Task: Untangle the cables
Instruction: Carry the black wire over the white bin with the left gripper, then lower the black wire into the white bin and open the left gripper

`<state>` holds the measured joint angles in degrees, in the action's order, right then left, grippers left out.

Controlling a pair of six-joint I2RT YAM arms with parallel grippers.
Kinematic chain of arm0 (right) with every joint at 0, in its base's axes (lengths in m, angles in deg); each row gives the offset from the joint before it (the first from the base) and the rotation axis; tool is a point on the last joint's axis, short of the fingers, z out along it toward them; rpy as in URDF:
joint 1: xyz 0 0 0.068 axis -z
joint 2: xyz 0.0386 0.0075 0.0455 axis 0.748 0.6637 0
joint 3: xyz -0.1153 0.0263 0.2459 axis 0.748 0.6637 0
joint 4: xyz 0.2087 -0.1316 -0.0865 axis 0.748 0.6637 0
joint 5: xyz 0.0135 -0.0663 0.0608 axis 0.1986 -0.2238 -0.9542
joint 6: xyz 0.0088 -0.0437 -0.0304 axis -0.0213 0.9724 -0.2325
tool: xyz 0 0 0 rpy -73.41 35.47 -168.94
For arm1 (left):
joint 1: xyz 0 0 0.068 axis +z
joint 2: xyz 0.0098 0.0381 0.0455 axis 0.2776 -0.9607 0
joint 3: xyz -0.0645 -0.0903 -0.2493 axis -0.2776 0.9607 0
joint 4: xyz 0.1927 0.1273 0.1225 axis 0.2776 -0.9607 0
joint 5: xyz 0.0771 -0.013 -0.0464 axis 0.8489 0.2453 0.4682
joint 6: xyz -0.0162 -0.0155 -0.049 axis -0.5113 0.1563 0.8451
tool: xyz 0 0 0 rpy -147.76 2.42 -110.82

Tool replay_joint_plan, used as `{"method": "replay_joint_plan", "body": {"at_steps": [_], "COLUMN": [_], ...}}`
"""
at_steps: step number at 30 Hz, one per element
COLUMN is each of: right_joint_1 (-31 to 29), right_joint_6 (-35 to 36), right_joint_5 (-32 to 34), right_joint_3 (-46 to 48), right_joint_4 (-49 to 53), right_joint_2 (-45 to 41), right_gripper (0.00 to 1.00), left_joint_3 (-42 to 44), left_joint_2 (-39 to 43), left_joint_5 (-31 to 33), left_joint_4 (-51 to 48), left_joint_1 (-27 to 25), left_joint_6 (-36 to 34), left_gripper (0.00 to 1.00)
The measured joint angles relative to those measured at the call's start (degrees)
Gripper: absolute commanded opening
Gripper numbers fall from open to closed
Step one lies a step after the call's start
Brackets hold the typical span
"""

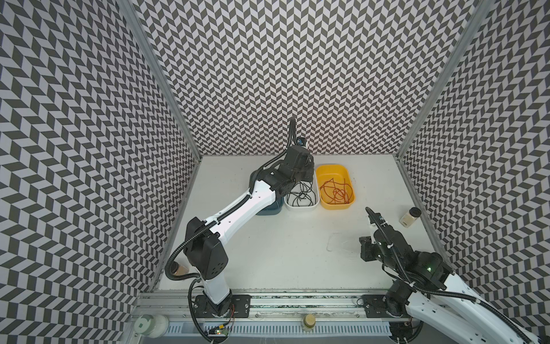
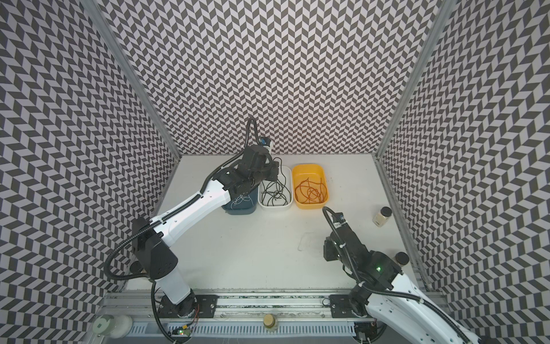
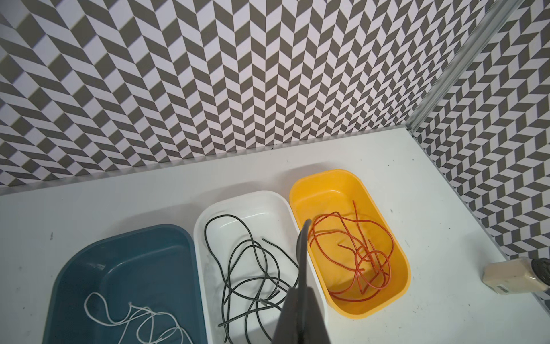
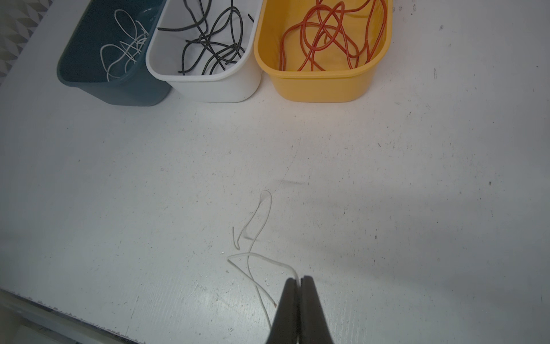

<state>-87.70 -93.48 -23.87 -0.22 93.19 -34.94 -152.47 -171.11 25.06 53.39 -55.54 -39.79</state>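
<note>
Closest in, the right gripper (image 4: 298, 281) has its jaws pinched shut on the white cable (image 4: 253, 254) on my bench (image 4: 416, 193). Farther off I see the left gripper (image 3: 306, 229), jaws closed, over the white tray (image 3: 253, 205) of black cables (image 3: 262, 301); red-orange cables (image 3: 372, 262) lie in the yellow tray (image 3: 321, 190).

Mid table (image 1: 268, 244) open; bins (image 1: 330, 175) block the back; jar (image 1: 410, 216) right

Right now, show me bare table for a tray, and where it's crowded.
Free: the middle of the table, bordered by the three bins behind, the front rail and the loose white cable at the right gripper; also the back right corner between the yellow bin and the jar. Crowded: those bins, under the left arm.
</note>
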Motion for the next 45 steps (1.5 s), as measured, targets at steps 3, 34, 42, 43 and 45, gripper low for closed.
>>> {"method": "replay_joint_plan", "body": {"at_steps": [3, 34, 42, 43, 45], "right_joint_1": [-0.3, -2.6, -2.9, -2.9, -2.9], "right_joint_6": [0.0, 0.5, 0.6, 0.6, 0.6], "right_joint_5": [0.0, 0.1, 0.3, 0.3, 0.3], "right_joint_3": [0.1, 0.5, 0.5, 0.5, 0.5], "right_joint_4": [0.0, -0.2, -0.4, -0.4, -0.4], "right_joint_2": [-0.1, -0.3, 0.7, 0.8, 0.8], "right_gripper": [0.00, 0.00, 0.00, 0.00, 0.00], "left_joint_3": [0.0, 4.7, 3.1, 2.3, 0.8], "left_joint_2": [-1.8, -13.4, -15.0, -15.8, -17.4], "left_joint_5": [-0.2, 5.6, 8.7, 9.0, 9.8], "left_joint_4": [0.9, 0.3, -2.5, -2.9, -3.9], "left_joint_1": [0.2, 7.6, 8.4, 8.0, 6.8], "left_joint_6": [0.6, 5.2, 5.4, 5.3, 4.8], "left_gripper": [0.00, 0.00, 0.00, 0.00, 0.00]}}
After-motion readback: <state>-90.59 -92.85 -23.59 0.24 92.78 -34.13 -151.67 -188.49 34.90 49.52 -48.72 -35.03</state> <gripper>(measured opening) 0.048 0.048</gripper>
